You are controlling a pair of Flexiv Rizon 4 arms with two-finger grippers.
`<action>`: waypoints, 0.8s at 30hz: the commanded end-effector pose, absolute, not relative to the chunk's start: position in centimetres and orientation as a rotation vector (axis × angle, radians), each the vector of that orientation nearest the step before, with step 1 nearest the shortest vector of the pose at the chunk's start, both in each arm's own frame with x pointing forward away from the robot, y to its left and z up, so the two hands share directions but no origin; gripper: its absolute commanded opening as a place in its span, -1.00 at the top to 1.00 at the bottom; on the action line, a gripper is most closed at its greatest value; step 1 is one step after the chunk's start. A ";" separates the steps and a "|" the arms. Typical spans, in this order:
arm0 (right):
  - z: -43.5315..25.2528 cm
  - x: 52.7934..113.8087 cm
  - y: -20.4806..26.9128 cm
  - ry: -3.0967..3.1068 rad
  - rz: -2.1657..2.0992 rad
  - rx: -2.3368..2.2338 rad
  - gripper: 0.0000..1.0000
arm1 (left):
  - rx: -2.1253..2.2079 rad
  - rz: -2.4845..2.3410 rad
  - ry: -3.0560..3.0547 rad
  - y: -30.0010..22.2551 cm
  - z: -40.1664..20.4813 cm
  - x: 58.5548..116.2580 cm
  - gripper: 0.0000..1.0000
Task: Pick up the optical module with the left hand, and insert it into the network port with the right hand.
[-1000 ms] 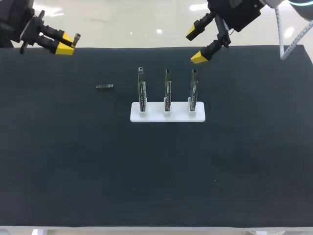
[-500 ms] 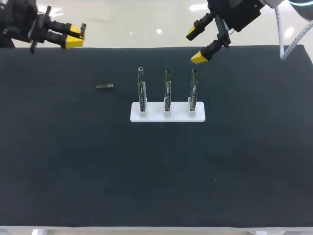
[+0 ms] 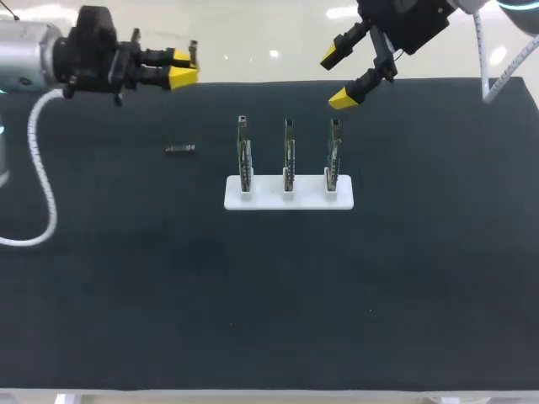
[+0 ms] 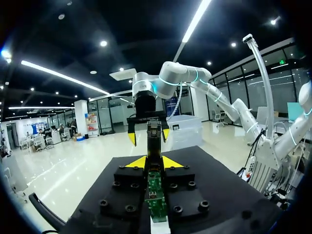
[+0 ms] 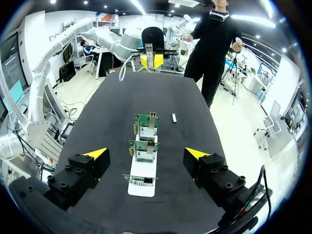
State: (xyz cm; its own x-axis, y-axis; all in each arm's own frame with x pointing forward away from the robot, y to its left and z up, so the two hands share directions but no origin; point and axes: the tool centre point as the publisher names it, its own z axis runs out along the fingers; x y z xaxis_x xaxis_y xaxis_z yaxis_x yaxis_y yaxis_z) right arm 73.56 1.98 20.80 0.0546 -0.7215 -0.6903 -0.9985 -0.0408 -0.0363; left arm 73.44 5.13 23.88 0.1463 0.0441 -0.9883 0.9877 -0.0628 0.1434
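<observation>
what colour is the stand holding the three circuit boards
White. The stand shows best in the head view, against the dark table.

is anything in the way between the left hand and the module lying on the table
Nothing visible on the mat stands between them: the left hand hangs over the far edge, the module lies on bare mat. But the hand is shut on a small part.

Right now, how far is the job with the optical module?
Pickup looks done: the left gripper is shut on the optical module, held above the table. The right gripper is open and empty, so no handover yet. Left: passing it over and inserting it into one of the three boards in the white stand.
</observation>
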 end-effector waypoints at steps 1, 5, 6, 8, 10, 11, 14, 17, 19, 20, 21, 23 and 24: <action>20.8 73.5 2.0 1.717 0.691 -1.816 -1.00 | 1.330 -1.111 1.111 2.8 23.2 73.4 1.00; 20.8 73.5 2.0 1.717 0.691 -1.816 -1.00 | 1.322 -1.115 1.112 1.3 22.6 73.4 1.00; 20.8 73.5 2.0 1.717 0.691 -1.816 -1.00 | 1.318 -1.118 1.118 0.9 22.5 73.5 1.00; 20.8 73.5 2.0 1.717 0.691 -1.816 -1.00 | 1.314 -1.132 1.122 0.2 22.3 73.6 1.00; 20.8 73.5 2.0 1.717 0.691 -1.816 -1.00 | 1.310 -1.145 1.124 -0.5 22.1 73.6 1.00; 20.8 73.5 2.0 1.717 0.691 -1.816 -1.00 | 1.311 -1.144 1.123 -0.8 21.9 73.6 1.00; 20.8 73.5 2.0 1.717 0.691 -1.816 -1.00 | 1.319 -1.157 1.121 -1.8 21.5 73.5 1.00; 20.8 73.5 2.0 1.717 0.691 -1.816 -1.00 | 1.330 -1.156 1.120 -2.8 21.1 73.5 1.00; 20.8 73.5 2.0 1.717 0.691 -1.816 -1.00 | 1.337 -1.163 1.118 -3.4 20.9 73.5 1.00; 20.8 73.5 2.0 1.717 0.691 -1.816 -1.00 | 1.338 -1.164 1.117 -3.6 20.8 73.5 1.00; 20.8 73.5 2.0 1.717 0.691 -1.816 -1.00 | 1.342 -1.156 1.115 -3.8 20.6 73.5 1.00; 20.8 73.5 2.0 1.717 0.691 -1.816 -1.00 | 1.341 -1.158 1.115 -4.2 20.5 73.5 1.00; 20.8 73.5 2.0 1.717 0.691 -1.816 -1.00 | 1.341 -1.155 1.111 -4.3 20.5 73.5 1.00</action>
State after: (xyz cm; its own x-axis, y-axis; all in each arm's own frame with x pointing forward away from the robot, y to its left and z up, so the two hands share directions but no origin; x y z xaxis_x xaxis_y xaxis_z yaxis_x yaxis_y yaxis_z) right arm 73.56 1.98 20.80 0.0546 -0.7215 -0.6903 -0.9985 -0.0408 -0.0364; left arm 73.03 -3.74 20.75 0.1168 0.0347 -0.9925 0.9909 -0.0713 0.1142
